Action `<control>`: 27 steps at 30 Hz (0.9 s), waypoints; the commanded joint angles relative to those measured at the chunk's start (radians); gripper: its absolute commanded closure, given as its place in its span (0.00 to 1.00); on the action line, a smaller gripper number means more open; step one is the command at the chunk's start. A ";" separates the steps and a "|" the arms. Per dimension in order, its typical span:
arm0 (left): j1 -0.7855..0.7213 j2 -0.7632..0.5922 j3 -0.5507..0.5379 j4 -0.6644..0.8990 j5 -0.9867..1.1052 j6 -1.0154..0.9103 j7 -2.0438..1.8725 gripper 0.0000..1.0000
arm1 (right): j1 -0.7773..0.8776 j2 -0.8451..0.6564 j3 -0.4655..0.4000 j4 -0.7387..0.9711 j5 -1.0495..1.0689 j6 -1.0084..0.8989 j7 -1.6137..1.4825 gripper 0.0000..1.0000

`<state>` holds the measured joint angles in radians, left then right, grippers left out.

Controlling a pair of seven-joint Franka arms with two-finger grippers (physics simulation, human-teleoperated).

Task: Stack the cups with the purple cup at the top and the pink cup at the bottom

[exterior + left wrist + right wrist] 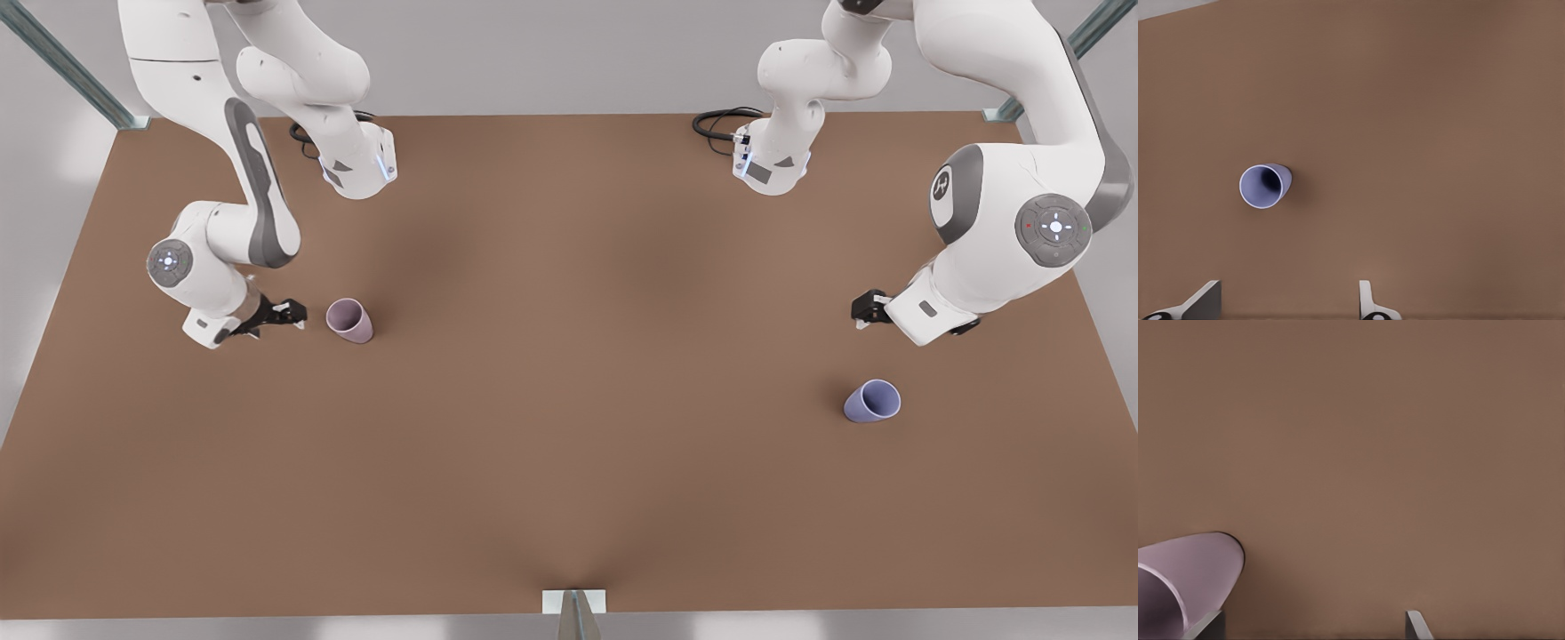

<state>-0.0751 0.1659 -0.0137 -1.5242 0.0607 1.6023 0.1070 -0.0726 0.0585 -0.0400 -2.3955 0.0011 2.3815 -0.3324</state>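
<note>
We are seeing a brown table (569, 427) lying under a grey surround. Black cables (718, 122) are coiling at its twelve o'clock edge, more cables (300, 135) toward eleven. Metal struts (67, 64) are running off at ten and two o'clock, and a bracket (574, 602) is sitting at six o'clock.

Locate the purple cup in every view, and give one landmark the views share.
Front view: the purple cup stands on the brown table at the front view's right, apart from the left gripper near it.
Left wrist view: the cup stands ahead of the open jaws.
Right wrist view: not in it; the pink cup is.
Shared landmark: the table.
</note>
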 commanded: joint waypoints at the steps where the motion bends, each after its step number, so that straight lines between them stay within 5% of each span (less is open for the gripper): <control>1: 0.000 0.000 0.000 0.001 0.001 0.001 0.000 0.00 | 0.091 0.004 0.000 0.002 0.002 -0.007 -0.089 0.00; 10: 0.000 0.004 0.000 -0.001 0.001 0.002 0.000 0.00 | 0.100 0.078 -0.012 0.110 0.002 -0.090 -0.089 0.00; 27: 0.001 0.012 0.000 -0.001 0.001 0.007 0.000 0.00 | 0.149 0.072 -0.005 -0.022 0.002 -0.087 -0.191 0.00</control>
<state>-0.0738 0.1788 -0.0137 -1.5253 0.0607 1.6085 0.1076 0.0786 0.1302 -0.0444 -2.4149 0.0014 2.2904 -0.4317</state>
